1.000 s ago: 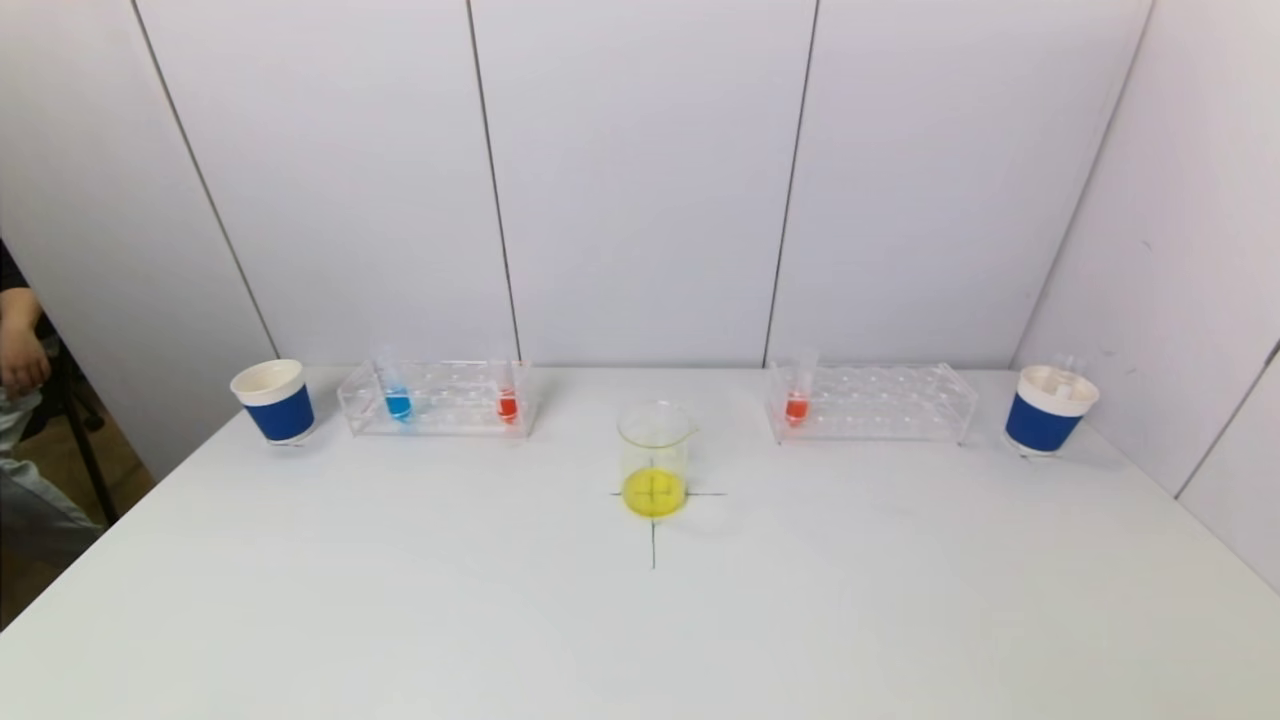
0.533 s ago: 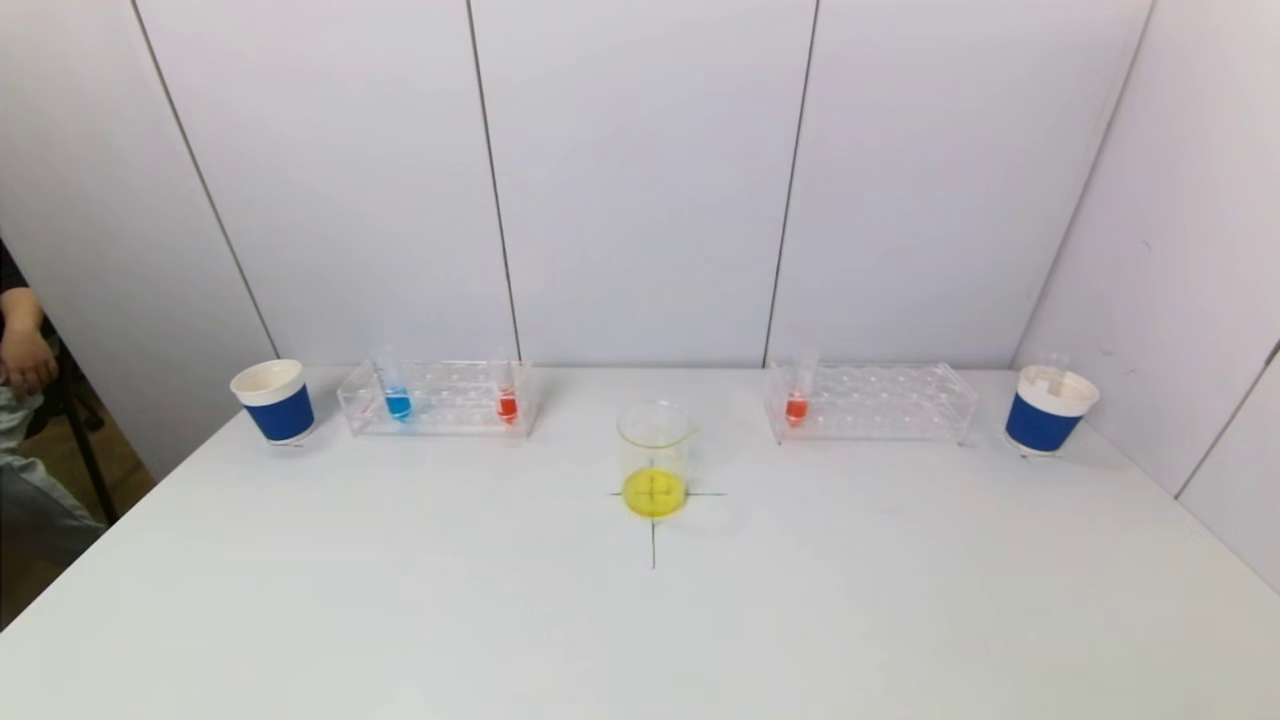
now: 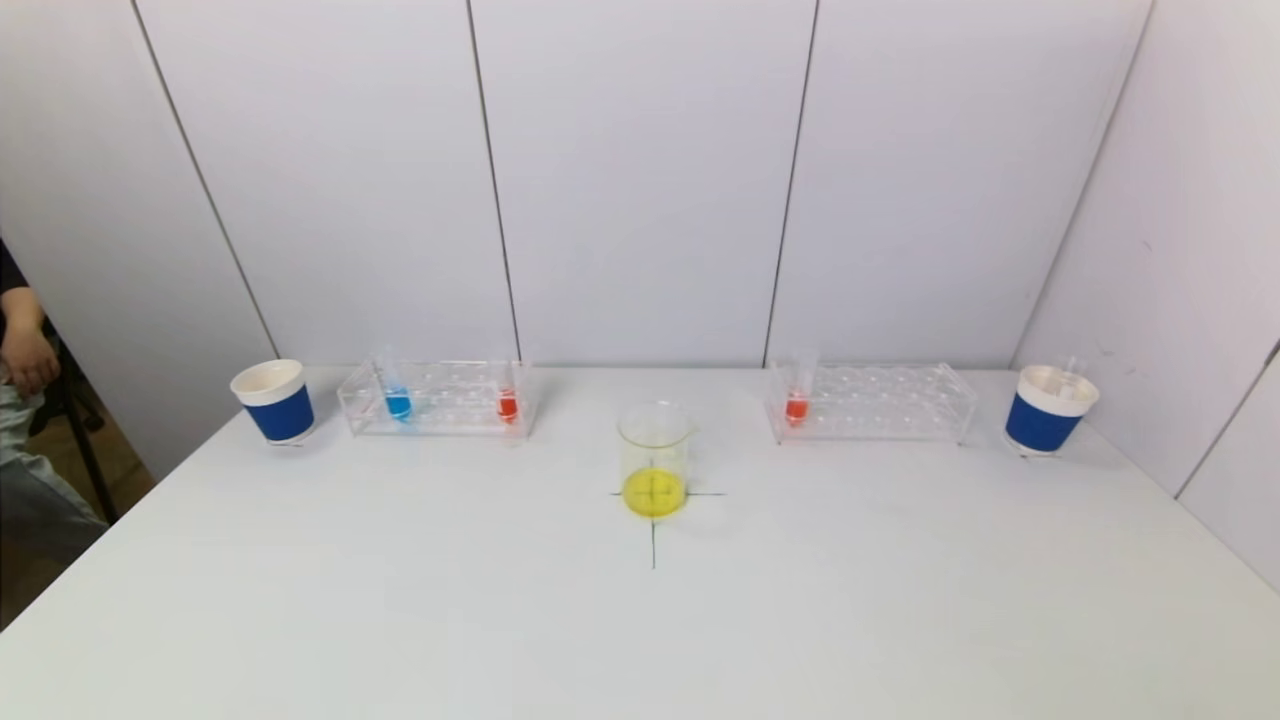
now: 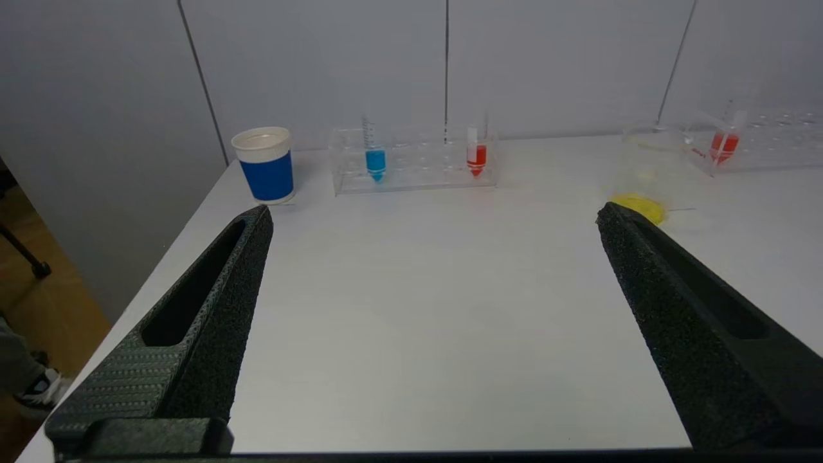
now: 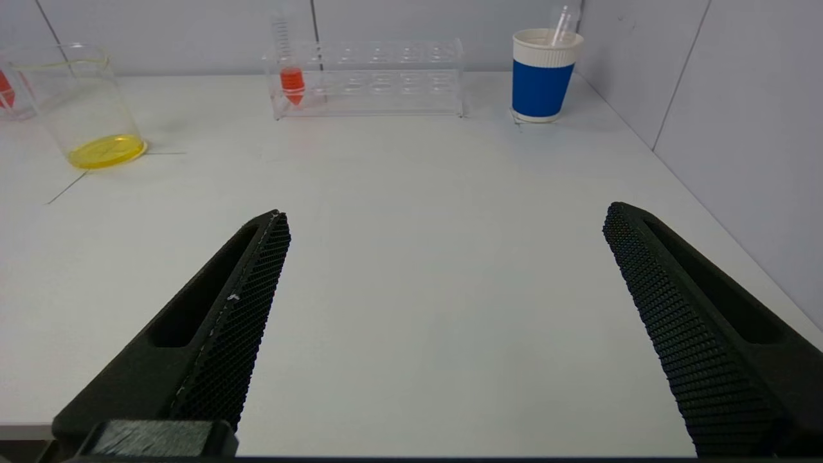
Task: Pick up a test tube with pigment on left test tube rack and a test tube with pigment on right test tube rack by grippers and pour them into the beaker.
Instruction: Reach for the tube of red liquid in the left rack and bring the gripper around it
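Looking down from our head camera, we find the table (image 3: 640,620) laid out as it was a second ago; only the empty tube in the right cup (image 3: 1048,410) has shifted, and the seated person's hand (image 3: 25,360) at the left edge has moved slightly. Neither of our arms shows here. The left test tube rack (image 3: 437,398) holds a blue-pigment tube (image 3: 397,400) near its left end and a red-pigment tube (image 3: 507,402) near its right end. The right test tube rack (image 3: 870,402) holds one red tube (image 3: 796,404) at its left end. Between the racks, nearer to us, the beaker (image 3: 655,458) stands on a drawn cross with yellow liquid in its bottom. A blue-and-white paper cup (image 3: 274,401) sits just left of the left rack.

From our left wrist, the left gripper (image 4: 431,215) hangs over the near table with fingers spread wide, holding nothing; both tubes stand in their rack well ahead.

From our right wrist, the right gripper (image 5: 443,215) is likewise spread wide and empty, well short of the right rack.
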